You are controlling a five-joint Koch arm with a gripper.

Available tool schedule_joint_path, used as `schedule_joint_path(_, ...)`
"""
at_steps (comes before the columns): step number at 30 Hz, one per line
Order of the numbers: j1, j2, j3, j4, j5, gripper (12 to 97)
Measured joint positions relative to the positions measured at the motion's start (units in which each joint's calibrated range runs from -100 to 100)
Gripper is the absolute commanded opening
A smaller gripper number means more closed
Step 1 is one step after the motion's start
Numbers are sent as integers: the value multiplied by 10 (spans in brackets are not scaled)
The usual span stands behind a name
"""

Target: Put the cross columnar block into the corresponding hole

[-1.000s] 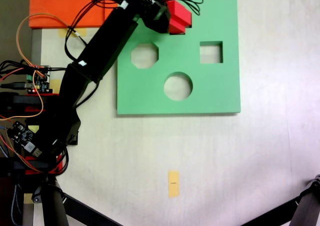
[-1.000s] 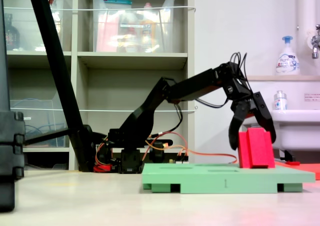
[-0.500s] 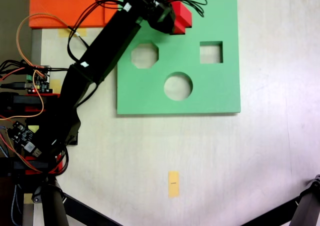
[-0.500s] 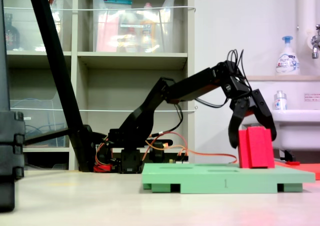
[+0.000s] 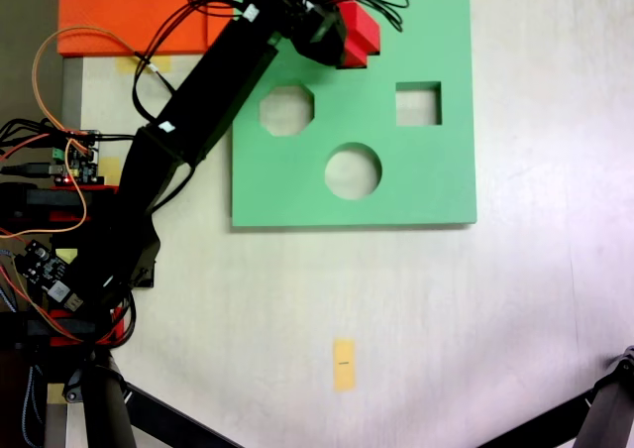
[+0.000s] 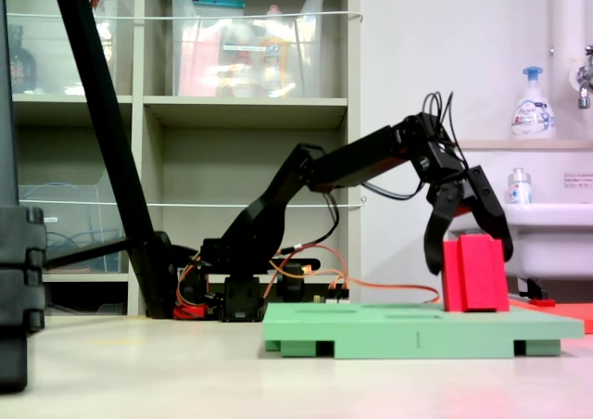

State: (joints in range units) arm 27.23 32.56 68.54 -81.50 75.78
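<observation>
The red cross columnar block (image 5: 361, 32) (image 6: 475, 275) stands upright at the far edge of the green board (image 5: 416, 170) (image 6: 389, 331), its base level with the board's top face. My gripper (image 5: 332, 34) (image 6: 470, 261) comes down on it from above. Its two black fingers (image 6: 434, 252) are spread wide and press against the block's two sides. The corresponding hole is hidden beneath the block and the arm.
The board has an octagonal cutout (image 5: 286, 110), a square one (image 5: 418, 103) and a round one (image 5: 353, 170). An orange sheet (image 5: 129, 12) lies beyond the board. Wires and circuit boards (image 5: 69, 161) sit by the arm's base. A yellow tape strip (image 5: 344, 364) marks the table.
The gripper and the block have shifted very slightly to the right. The arm has barely moved.
</observation>
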Motion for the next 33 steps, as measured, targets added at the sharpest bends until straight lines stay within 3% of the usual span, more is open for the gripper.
schedule_joint_path(33,20,-53,-5,-54,23,385)
